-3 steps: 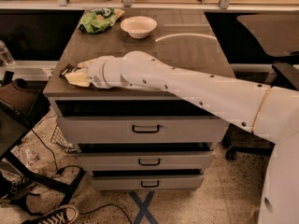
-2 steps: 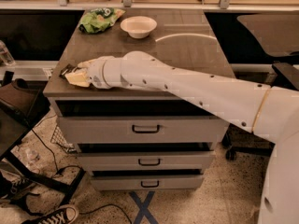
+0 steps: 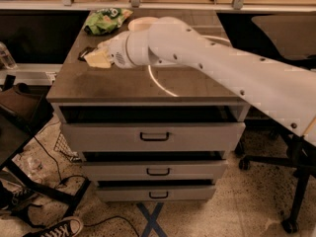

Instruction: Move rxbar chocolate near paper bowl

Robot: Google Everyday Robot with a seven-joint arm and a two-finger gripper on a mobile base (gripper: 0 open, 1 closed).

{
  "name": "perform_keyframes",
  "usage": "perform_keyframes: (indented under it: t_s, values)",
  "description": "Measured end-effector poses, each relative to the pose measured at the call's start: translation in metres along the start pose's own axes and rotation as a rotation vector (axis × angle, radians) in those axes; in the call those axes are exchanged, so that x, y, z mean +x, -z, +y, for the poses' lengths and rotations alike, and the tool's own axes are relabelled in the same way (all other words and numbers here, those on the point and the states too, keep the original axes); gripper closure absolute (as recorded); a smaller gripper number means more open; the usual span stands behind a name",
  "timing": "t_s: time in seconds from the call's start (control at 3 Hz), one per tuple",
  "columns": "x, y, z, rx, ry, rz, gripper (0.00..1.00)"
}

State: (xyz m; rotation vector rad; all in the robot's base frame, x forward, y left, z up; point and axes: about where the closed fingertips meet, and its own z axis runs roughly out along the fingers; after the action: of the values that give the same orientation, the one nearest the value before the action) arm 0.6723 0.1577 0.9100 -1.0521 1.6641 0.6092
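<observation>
**Carry step: bar in the grip, bowl at the back**

Nearest: grey metal three-drawer cabinet (image 3: 153, 137), drawers shut. Its dark brown flat top (image 3: 123, 85) is the work surface.

Mid-field: my white, thick-jointed arm (image 3: 222, 68) reaches in from the right across the top. The gripper (image 3: 94, 58) is over the left part of the surface, about halfway back. It is closed narrow on the small flat dark-wrapped rxbar chocolate (image 3: 85, 52). One end of the bar sticks out past the pale fingers (image 3: 100, 59), up and to the left. The bar is clear of the top.

Far: the white round shallow paper bowl (image 3: 139, 22) sits at the back edge, mostly hidden behind my wrist, with only part of its rim showing. The crumpled green snack bag (image 3: 105, 19) lies just left of the bowl.

Judgement: transport is under way and the release is not yet done.

How to do it well:
- Hold the grip firm, because the hold looks to be on one end of the bar only.
- Travel back and slightly right, low over the surface.
- Aim for the bare patch in front of the bowl, not the gap beside the bag.
- Stop short of the rim, so the bar ends near the bowl, not on it.
- Lower the bar flat before letting go.
- Risks: my wrist could nudge the bowl, or the bar could snag the bag.
</observation>
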Motion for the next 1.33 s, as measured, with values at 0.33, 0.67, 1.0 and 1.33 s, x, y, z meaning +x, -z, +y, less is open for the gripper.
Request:
perform_keyframes:
  t_s: [0.33, 0.67, 1.0, 1.33]
  values:
    - [-0.022, 0.043, -0.038, 0.04, -0.009, 0.02, 1.0]
    - [-0.027, 0.081, -0.084, 0.103, -0.052, 0.017, 1.0]
    - [-0.015, 0.121, -0.129, 0.204, -0.13, 0.005, 1.0]
    - [-0.015, 0.121, -0.129, 0.204, -0.13, 0.005, 1.0]
